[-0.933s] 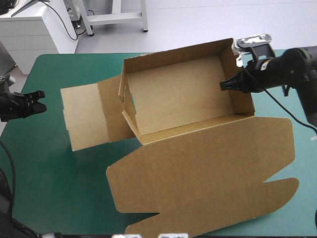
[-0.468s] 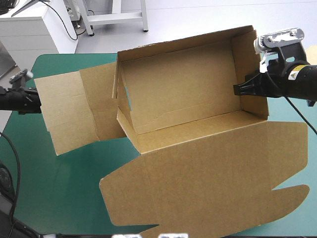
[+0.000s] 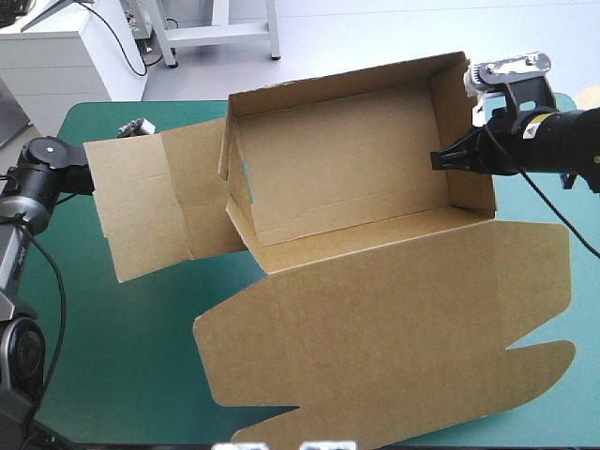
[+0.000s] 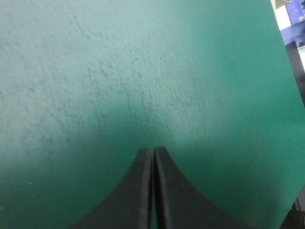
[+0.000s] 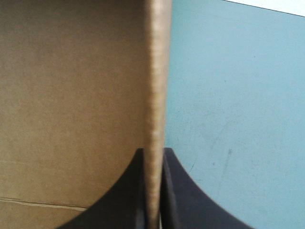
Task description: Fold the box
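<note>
Brown box [image 3: 337, 178], an open tray with lid flat, fills the frame centre over the counter [image 3: 112, 328]. The right gripper [image 3: 439, 159] clamps its right wall; the left gripper [image 4: 152, 150], closed empty, is hidden behind the left flap at middle left.

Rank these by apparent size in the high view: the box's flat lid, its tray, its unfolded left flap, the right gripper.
1. the flat lid, though it lies nearest the camera, which may flatter it
2. the tray
3. the left flap
4. the right gripper, clamped on the tray
</note>
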Controlling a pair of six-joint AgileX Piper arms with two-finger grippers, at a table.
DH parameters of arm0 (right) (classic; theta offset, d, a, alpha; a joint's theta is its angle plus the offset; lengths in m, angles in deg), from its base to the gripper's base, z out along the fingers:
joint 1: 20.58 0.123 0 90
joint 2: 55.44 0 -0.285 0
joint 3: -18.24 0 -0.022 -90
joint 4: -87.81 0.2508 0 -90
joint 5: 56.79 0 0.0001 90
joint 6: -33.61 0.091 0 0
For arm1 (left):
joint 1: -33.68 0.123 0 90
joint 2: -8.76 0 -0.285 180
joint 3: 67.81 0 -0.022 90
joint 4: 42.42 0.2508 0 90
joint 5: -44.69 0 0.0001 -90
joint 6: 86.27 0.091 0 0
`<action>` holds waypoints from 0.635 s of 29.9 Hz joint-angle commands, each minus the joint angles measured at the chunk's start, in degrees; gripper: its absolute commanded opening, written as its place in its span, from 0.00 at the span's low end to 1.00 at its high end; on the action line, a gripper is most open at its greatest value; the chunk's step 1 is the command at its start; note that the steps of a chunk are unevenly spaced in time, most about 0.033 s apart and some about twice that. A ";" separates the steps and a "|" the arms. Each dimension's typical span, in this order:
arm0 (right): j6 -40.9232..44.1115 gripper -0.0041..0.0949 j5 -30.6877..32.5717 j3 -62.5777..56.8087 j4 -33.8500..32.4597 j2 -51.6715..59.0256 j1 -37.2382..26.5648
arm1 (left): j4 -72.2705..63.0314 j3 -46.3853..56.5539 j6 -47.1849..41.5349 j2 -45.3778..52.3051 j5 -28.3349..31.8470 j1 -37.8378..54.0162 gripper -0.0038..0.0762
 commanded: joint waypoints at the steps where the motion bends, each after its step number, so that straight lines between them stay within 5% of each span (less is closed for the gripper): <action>1: 1.20 0.02 -4.88 1.75 0.87 0.43 -0.37 | -4.24 2.44 0.89 7.28 1.54 -0.56 0.04; 12: 1.43 0.02 -4.99 1.75 0.20 -1.04 -0.37 | -12.42 15.03 4.11 21.07 7.41 -0.56 0.04; 19: 1.43 0.02 -4.75 1.75 0.20 -1.04 -0.37 | -22.90 15.27 4.84 22.60 5.60 -1.58 0.04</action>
